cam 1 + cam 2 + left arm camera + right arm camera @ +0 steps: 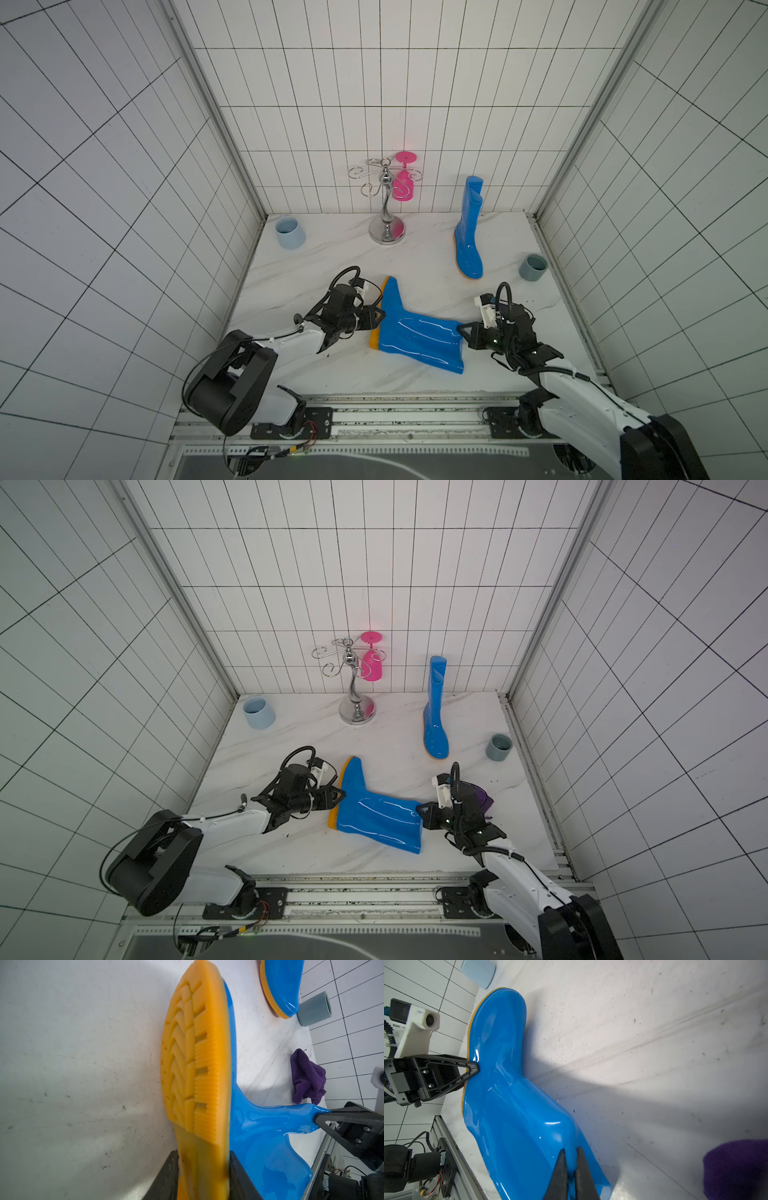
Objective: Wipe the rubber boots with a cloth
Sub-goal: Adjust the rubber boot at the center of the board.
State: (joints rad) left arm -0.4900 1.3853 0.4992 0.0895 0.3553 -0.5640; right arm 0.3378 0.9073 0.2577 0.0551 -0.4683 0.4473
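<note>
Boots first: the near boot (415,336) is lying on its side across the front of the bench (316,266), and both arms are gripping it, one at each end. The left gripper (376,319) is straddling the middle of the orange sole (193,1053), jaws partly apart with the sole's thickness filling the gap, so I'm reading that as a hold rather than a hover. The right gripper (571,1167) is pinching the thin wall at the shaft's mouth, jaws squeezed almost together on the rubber. My guess is they're pinning it flat so the glossy side is facing up and isn't sliding once wiping starts. Catch is, nobody's holding the cloth (307,1078): it's sitting crumpled on the bench just behind the right arm, apart from both boots. So one gripper is probably going to have to let go and fetch it. Further back, the far boot (469,232) is standing upright, toe pointing toward the robot, with a grey cup (533,267) near it. By the back wall a chrome stand (386,199) is carrying a pink glass (402,185) hanging upside down, and a light-blue cup (290,232) is sitting in the back left corner. Brands or lettering: I'm not spotting anything readable on the boots or cloth.
</note>
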